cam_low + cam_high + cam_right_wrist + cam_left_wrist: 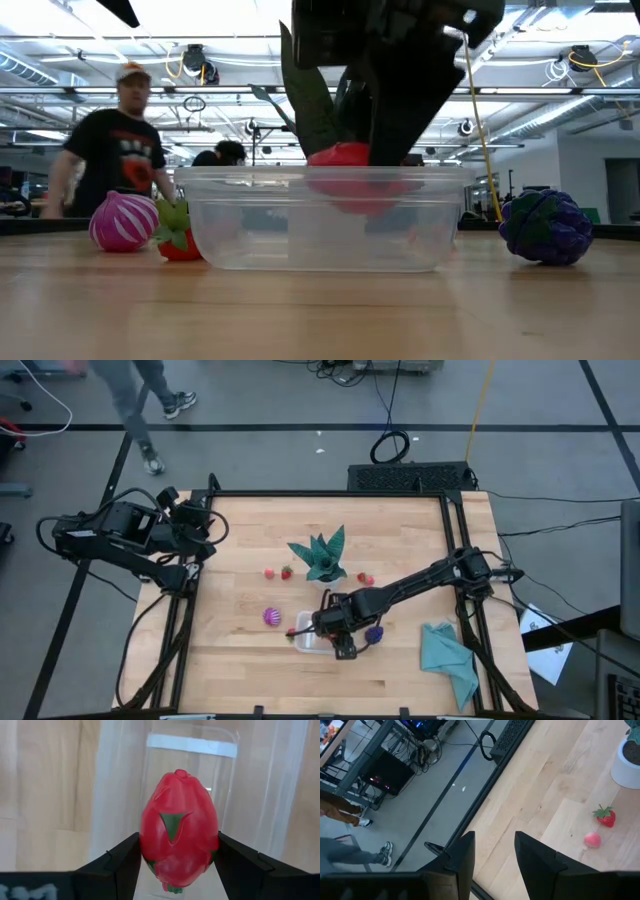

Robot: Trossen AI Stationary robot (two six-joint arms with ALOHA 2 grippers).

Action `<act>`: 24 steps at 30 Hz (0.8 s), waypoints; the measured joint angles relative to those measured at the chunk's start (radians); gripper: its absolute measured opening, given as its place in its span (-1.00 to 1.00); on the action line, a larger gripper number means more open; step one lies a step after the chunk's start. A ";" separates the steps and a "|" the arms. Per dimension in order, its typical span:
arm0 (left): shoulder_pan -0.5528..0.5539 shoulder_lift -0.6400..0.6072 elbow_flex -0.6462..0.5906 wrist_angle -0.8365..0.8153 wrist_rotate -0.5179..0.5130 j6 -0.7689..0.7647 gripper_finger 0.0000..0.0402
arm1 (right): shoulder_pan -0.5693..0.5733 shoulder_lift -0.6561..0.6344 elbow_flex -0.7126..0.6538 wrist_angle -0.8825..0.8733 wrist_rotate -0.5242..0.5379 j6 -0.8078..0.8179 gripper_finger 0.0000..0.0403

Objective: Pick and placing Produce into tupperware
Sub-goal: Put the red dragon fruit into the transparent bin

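Low view, near to far: clear tupperware (318,220) on wooden counter (320,310); right tool (375,140) lowered over it, jaws clamped on red dragon fruit (345,165) just inside the rim. Strawberry (178,235) touches container's side, w/ pink-purple ball (124,222) beside it; dark purple piece (546,227) lies apart on opposite side. High view: teal plant (322,556) farther back, strawberries (287,572) near it. Left tool (196,528) parked at counter's far-left corner, fingers part open, holding nothing.
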 joint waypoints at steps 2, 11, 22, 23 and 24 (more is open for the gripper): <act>0.000 0.000 0.000 0.000 0.000 0.001 -0.28 | -0.002 0.000 -0.020 0.022 -0.001 0.006 0.08; 0.000 0.000 0.000 0.000 0.000 0.000 -0.28 | -0.003 0.000 -0.030 0.024 -0.002 -0.002 0.08; 0.000 0.000 0.000 0.000 -0.001 -0.002 -0.28 | -0.004 0.000 -0.030 0.024 -0.029 -0.002 0.08; 0.000 0.000 0.000 0.000 0.000 -0.002 -0.28 | -0.004 0.000 -0.030 0.024 -0.029 -0.002 0.08; 0.000 0.000 0.000 0.000 0.000 -0.002 -0.28 | -0.005 0.000 -0.030 0.024 -0.029 -0.002 0.08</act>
